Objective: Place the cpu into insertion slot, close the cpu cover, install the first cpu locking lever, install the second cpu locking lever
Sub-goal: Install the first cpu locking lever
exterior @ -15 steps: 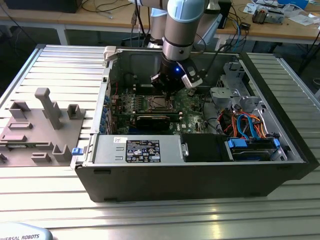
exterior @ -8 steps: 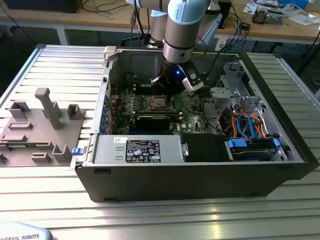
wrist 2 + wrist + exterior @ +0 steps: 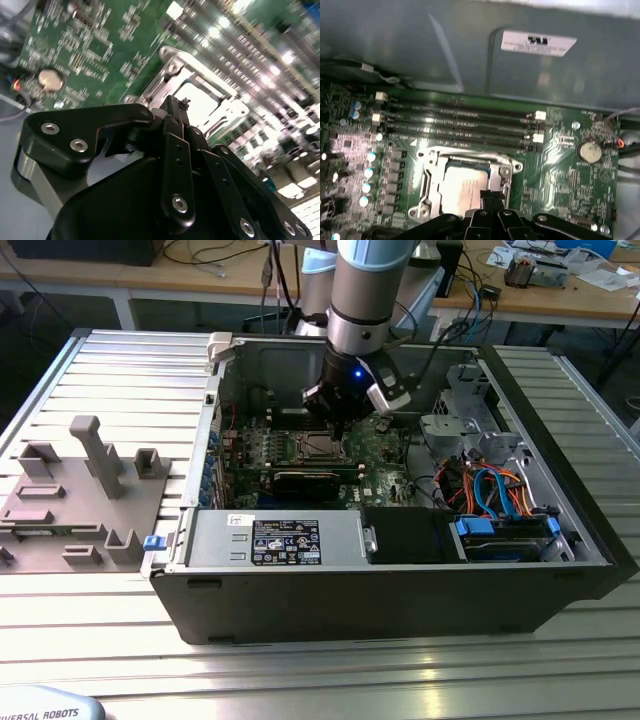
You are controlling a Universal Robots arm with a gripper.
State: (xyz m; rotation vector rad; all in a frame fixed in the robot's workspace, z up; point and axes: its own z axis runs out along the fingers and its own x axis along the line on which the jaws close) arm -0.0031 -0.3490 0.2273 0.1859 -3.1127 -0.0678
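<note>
Lab, slotted metal bench [image 3: 560,680], cable-strewn desks [image 3: 545,295]

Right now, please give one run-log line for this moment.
gripper: over insertion slot | cpu: seated | cpu cover: closed around it

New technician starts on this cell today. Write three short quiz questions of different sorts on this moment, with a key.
1. True or false: the cpu lies in the insertion slot.
2. The gripper is nearest to: A) the grey fixture outside the computer case, B) the cpu cover, C) the blue cables.
3. What round silvery part sits on the green motherboard beside the socket?

Key: 1 true; 2 B; 3 a coin battery.
</note>
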